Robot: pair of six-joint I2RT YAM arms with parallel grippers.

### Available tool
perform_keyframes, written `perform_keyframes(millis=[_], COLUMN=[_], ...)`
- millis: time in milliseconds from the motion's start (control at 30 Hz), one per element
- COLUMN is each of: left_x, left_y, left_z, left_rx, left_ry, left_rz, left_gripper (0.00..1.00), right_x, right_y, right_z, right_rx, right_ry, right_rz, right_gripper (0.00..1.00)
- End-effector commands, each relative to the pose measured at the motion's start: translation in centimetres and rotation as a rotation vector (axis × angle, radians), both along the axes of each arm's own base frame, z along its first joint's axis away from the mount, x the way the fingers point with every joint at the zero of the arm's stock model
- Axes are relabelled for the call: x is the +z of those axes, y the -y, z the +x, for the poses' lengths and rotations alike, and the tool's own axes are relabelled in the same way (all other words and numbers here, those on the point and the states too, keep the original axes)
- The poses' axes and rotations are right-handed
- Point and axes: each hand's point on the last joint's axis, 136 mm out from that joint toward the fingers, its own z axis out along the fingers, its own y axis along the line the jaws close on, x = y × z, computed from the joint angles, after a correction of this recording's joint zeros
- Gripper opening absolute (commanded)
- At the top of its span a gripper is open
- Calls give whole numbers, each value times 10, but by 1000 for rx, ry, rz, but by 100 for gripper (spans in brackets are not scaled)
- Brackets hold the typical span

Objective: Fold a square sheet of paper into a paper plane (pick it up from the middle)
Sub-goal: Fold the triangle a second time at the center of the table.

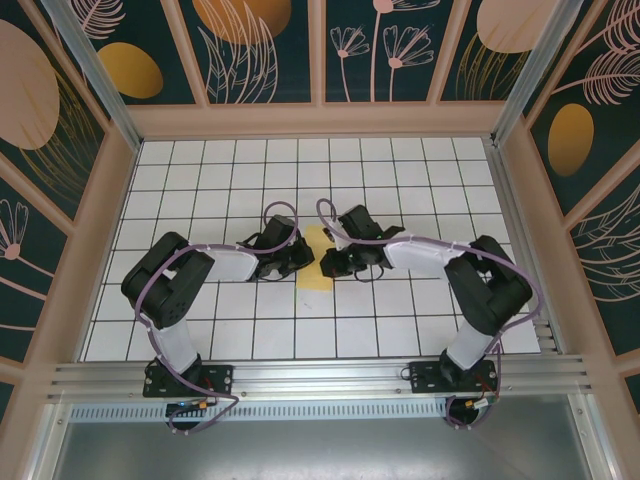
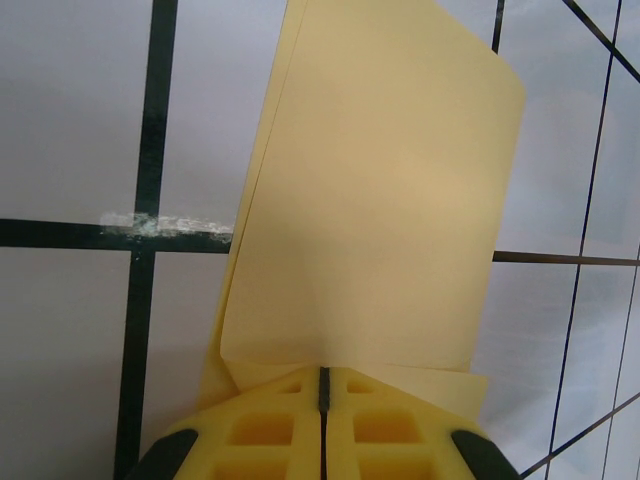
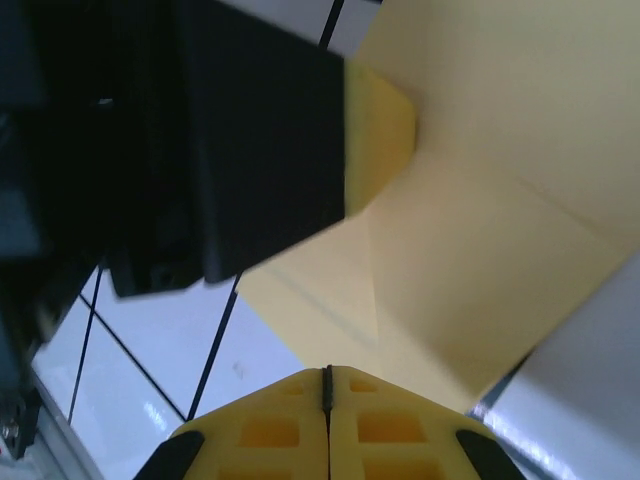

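The left gripper (image 2: 322, 372) has its two yellow fingers clenched flat together, leaving just a thin dark seam between them. Their tips sit against the near edge of the sheet of paper (image 2: 380, 200). The paper is pale yellow and folded over on itself. Small flaps of it spread to either side of the tips, and its upper layer bows away from the fingers. Whether any paper is nipped inside the seam cannot be told.

The right gripper (image 3: 327, 372) is clenched the same way, yellow fingers pressed together, with its tips right at the edge of the same sheet. Seen from its wrist camera, straight creases cross the paper. The left gripper comes in from the far side, with one yellow finger resting on the paper below its black body.

From above, the two arms reach in from left and right. Their grippers almost touch near the middle of the white grid-tiled table (image 1: 250, 170). The yellow sheet lies on the tiles between and under them, poking out towards both the back and the front of the table
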Motion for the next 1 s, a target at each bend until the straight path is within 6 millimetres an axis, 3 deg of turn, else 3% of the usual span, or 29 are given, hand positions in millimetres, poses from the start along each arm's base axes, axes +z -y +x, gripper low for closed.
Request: perform_keyframes(millis=[0, 333, 800, 967], left_x=[-38, -37, -43, -44], left_y=[-28, -27, -30, -30], left_z=[-20, -20, -20, -20], left_rx=[40, 37, 42, 43], left_ry=[-99, -100, -106, -104], left_rz=[126, 121, 144, 145], left_gripper=[8, 8, 8, 8], right_x=[-10, -34, -48, -53], right_y=[-6, -12, 22, 36], right_z=[17, 13, -53, -66], right_rx=[-39, -7, 75, 50], right_ry=[3, -60, -181, -204], right_rz=[-17, -27, -85, -122], right_gripper=[5, 5, 5, 5])
